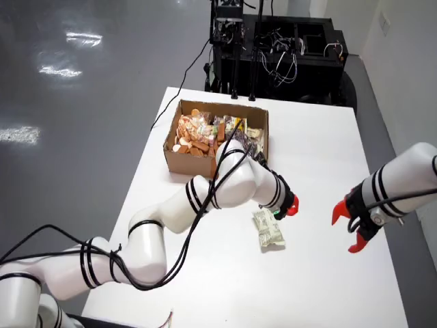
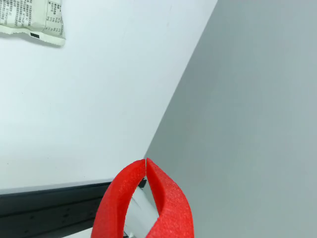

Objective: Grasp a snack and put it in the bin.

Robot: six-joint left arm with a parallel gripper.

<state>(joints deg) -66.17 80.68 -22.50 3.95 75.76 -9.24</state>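
A white six-joint arm reaches across the white desk (image 1: pixel 321 137), its red-fingered parallel gripper (image 1: pixel 292 206) poised just beside a crumpled pale green-and-white snack packet (image 1: pixel 268 229) that lies flat on the desk, apart from the open brown cardboard box (image 1: pixel 188 164) (already heaped with assorted snacks) further back. The view that rides on the gripper shows the two curved red fingers (image 2: pixel 168 198) pressed together at the tips with nothing between them, the packet (image 2: pixel 32 20) at the frame's upper left. At the right of the view from above, a second white arm (image 1: pixel 396 181) hangs over the desk's edge, its red fingers seemingly spread.
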